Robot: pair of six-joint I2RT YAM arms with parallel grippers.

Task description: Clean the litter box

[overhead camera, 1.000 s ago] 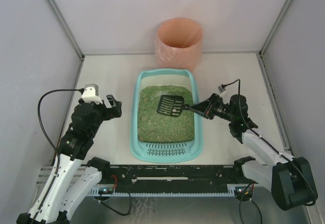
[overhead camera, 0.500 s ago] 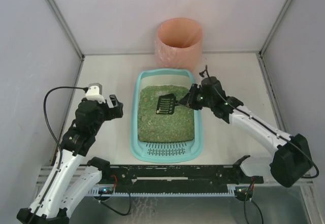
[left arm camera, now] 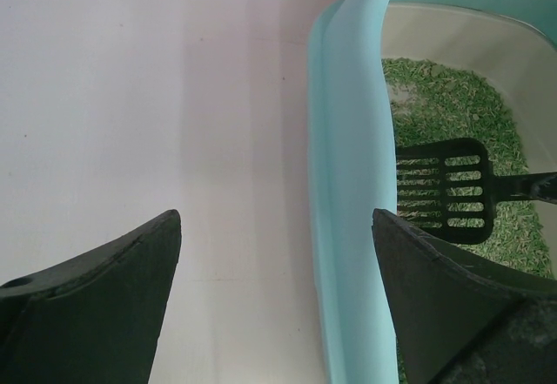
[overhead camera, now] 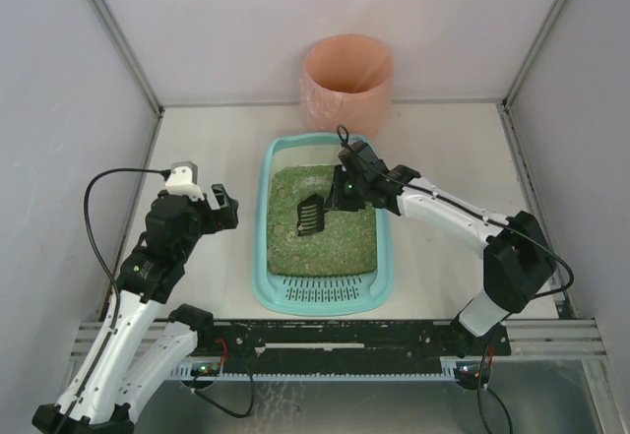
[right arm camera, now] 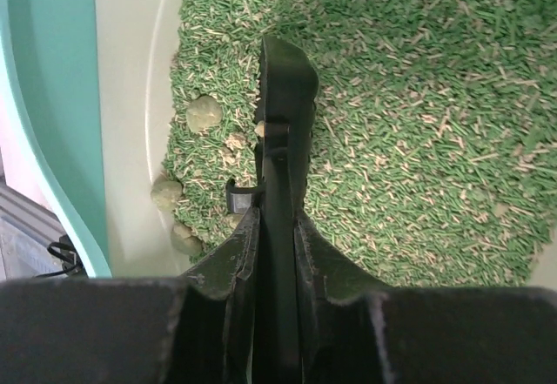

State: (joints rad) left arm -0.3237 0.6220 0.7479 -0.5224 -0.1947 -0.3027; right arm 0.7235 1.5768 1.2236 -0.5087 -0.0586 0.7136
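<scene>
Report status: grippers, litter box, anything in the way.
Left gripper open, outside the litter box rim. Right gripper shut on scoop, tilted on edge over granules. Clumps at their edge; nothing blocking.

No text, label, brand, number or sign can be read in any of the views. The litter box (overhead camera: 263,247), the black scoop (overhead camera: 309,216) and the round bin (overhead camera: 346,85) all show plain surfaces with no legible marking.
</scene>
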